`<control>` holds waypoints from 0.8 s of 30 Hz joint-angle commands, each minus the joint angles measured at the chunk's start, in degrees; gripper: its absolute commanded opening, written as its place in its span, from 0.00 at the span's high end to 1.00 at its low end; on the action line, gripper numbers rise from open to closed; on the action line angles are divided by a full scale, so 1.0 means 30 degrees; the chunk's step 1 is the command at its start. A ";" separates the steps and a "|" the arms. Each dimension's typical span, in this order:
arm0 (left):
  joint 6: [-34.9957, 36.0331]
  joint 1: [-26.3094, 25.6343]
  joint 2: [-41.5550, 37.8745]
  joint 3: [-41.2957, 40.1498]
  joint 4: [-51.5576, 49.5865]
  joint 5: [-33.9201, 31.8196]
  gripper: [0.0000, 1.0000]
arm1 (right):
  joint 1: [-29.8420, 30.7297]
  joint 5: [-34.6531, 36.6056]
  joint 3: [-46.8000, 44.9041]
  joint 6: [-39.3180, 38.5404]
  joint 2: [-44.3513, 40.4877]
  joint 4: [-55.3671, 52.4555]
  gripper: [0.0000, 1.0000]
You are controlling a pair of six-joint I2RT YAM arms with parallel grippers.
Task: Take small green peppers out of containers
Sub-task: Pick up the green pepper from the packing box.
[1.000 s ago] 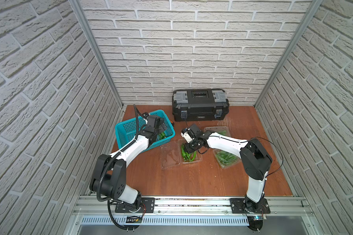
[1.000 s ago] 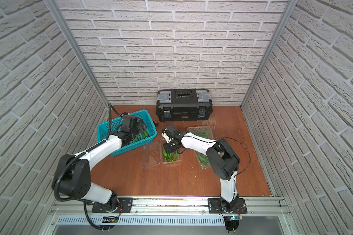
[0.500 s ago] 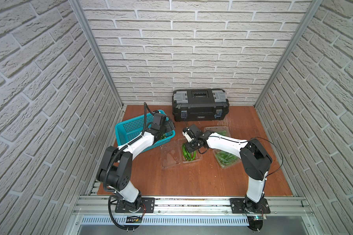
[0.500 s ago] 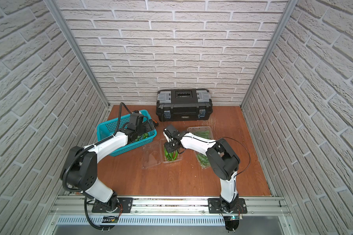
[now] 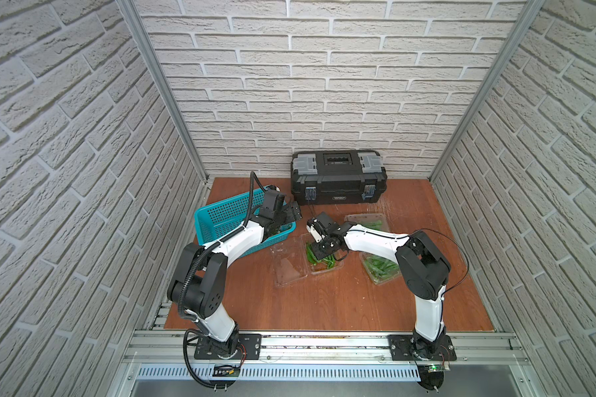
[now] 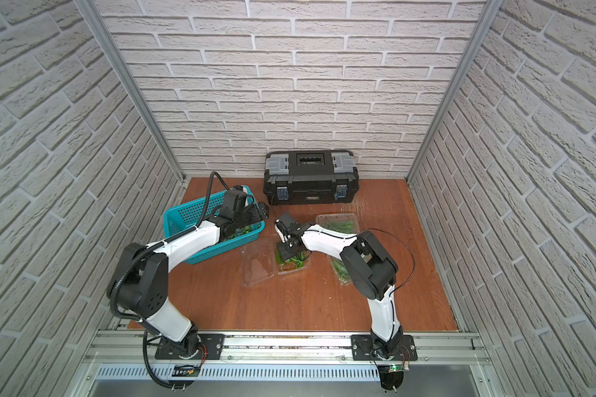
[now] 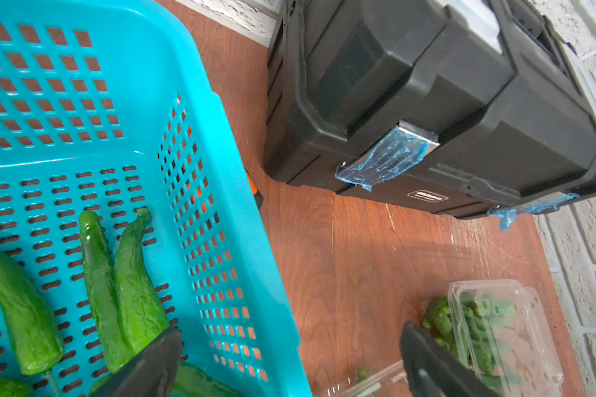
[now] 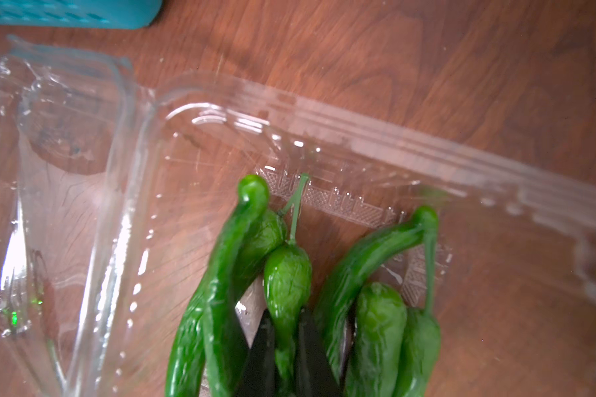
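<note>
Against the white brick wall (image 5: pixel 324 103), noted a black rectangular plastic toolbox (image 5: pixel 338 178) with grey latches, lid down. Beside it, found a teal perforated plastic basket (image 5: pixel 221 216) holding several glossy small green peppers (image 7: pixel 135 282). Counted three clear plastic hinged clamshell containers on the brown wooden tabletop (image 5: pixel 324 306). Saw the middle container (image 5: pixel 326 271) lying open, lid flat beside its tray, a handful of peppers inside. Saw more peppers in the far container (image 5: pixel 362 219) and the right-hand container (image 5: pixel 379 279). Found the left arm stretched across the basket, left gripper (image 5: pixel 295 213) spread wide above its far rim, grasping nothing. Found the right arm dipped into the open tray, right gripper (image 8: pixel 286 331) pinching one short wrinkled pepper (image 8: pixel 286 275) by its body, stem pointing away from the fingers.
</note>
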 commanded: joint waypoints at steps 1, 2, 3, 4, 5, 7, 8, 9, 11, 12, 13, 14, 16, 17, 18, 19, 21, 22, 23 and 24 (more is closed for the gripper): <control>0.0162 -0.0031 -0.0643 -0.0036 0.1031 -0.0626 0.02 | -0.0025 0.0496 -0.0673 0.0186 -0.1679 0.0938 0.97; 0.0085 -0.0048 -0.0800 -0.0167 0.1100 -0.0909 0.02 | -0.0071 0.0522 -0.0822 0.0198 -0.1964 0.1081 0.97; -0.0018 -0.0035 -0.0904 -0.0283 0.1145 -0.1181 0.02 | -0.0072 0.0501 -0.0952 0.0199 -0.2171 0.1225 0.97; -0.0086 0.0005 -0.1040 -0.0418 0.1160 -0.1481 0.02 | -0.0100 0.0540 -0.1114 0.0189 -0.2432 0.1401 0.97; -0.0197 0.0006 -0.1146 -0.0528 0.1129 -0.1792 0.02 | -0.0103 0.0599 -0.1210 0.0209 -0.2647 0.1521 0.97; -0.0427 0.0096 -0.1449 -0.0911 0.1264 -0.2338 0.02 | -0.0101 0.0763 -0.1474 0.0297 -0.3124 0.1843 0.97; -0.0541 0.0164 -0.1585 -0.1074 0.1268 -0.2561 0.02 | -0.0101 0.0864 -0.1547 0.0326 -0.3321 0.1932 0.97; -0.0723 0.0226 -0.1790 -0.1292 0.1262 -0.2858 0.02 | -0.0101 0.0953 -0.1623 0.0342 -0.3545 0.2057 0.97; -0.1090 0.0396 -0.2187 -0.1709 0.1328 -0.3456 0.02 | -0.0101 0.1107 -0.1669 0.0349 -0.3965 0.2240 0.97; -0.1298 0.0473 -0.2456 -0.2015 0.1317 -0.3856 0.02 | -0.0083 0.1115 -0.1654 0.0330 -0.4149 0.2354 0.97; -0.1406 0.0531 -0.2794 -0.2255 0.1360 -0.4330 0.02 | -0.0072 0.1141 -0.1562 0.0276 -0.4328 0.2421 0.97; -0.1467 0.0588 -0.3066 -0.2506 0.1433 -0.4727 0.02 | -0.0044 0.1201 -0.1406 0.0206 -0.4473 0.2454 0.97; -0.1552 0.0628 -0.3851 -0.3040 0.1492 -0.5916 0.02 | -0.0014 0.1106 -0.0873 0.0032 -0.4711 0.2491 0.97; -0.1706 0.0623 -0.4166 -0.3235 0.1374 -0.6524 0.02 | 0.0002 0.0968 -0.0597 -0.0075 -0.4738 0.2576 0.97; -0.1785 0.0634 -0.4572 -0.3491 0.1252 -0.7283 0.02 | 0.0016 0.0724 -0.0204 -0.0211 -0.4766 0.2720 0.96; -0.1796 0.0650 -0.4881 -0.3730 0.1204 -0.7888 0.02 | 0.0060 0.0357 0.0200 -0.0297 -0.4705 0.2950 0.97; -0.2068 0.0674 -0.5409 -0.3900 0.0504 -0.9231 0.02 | 0.0060 -0.0778 0.1135 -0.0304 -0.4205 0.3468 0.96; -0.2307 0.0651 -0.5623 -0.3919 -0.0125 -0.9993 0.02 | 0.0073 -0.1586 0.1813 -0.0249 -0.3770 0.3711 0.96; -0.2606 0.0651 -0.5781 -0.3900 -0.0786 -1.0635 0.02 | 0.0074 -0.2351 0.2556 -0.0176 -0.3165 0.4006 0.96; -0.2771 0.0656 -0.5939 -0.3933 -0.1183 -1.1075 0.02 | 0.0071 -0.3132 0.3280 -0.0069 -0.2599 0.4183 0.96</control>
